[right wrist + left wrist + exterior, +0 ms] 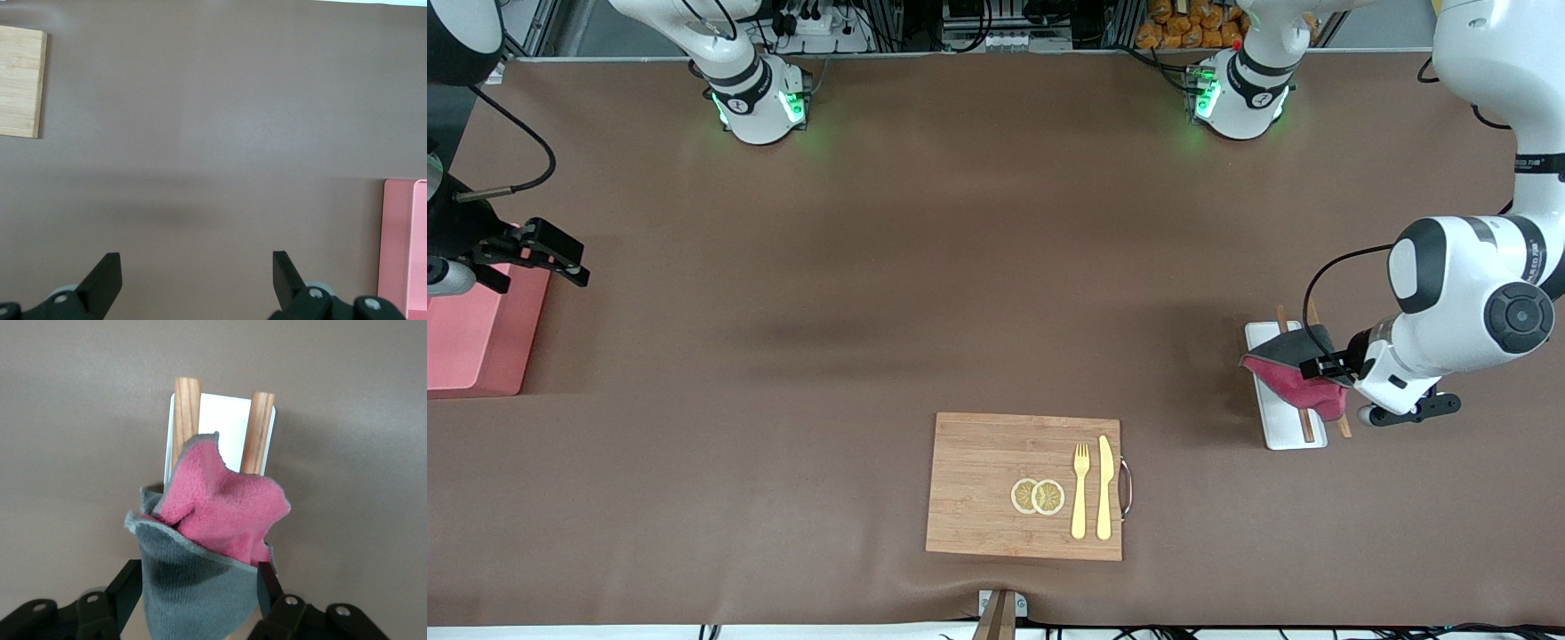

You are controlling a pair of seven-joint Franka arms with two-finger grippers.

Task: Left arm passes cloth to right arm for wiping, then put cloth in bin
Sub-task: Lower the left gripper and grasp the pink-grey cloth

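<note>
Now left gripper (200, 587) closes on cloth (213, 540) over white tray (1276, 418); right gripper (197, 277) wide open, empty, waiting beside bin (471, 333)

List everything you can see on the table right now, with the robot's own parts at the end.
Soft rag cloth: one, dark grey and crimson-pink, draped over the wooden sticks above the white tray.
White rectangular tray: one, white, at the left arm's end of the table.
Wooden sticks: two, light brown, lying along the tray.
Rectangular wooden board: one, light brown, near the front camera.
Lemon slices: two, yellow, overlapping on the board.
Fork: one, yellow, on the board.
Knife: one, yellow, beside the fork.
Pink rectangular plastic bin: one, pink, at the right arm's end.
Left hand: closing on the cloth.
Right hand: open, waiting beside the bin.
</note>
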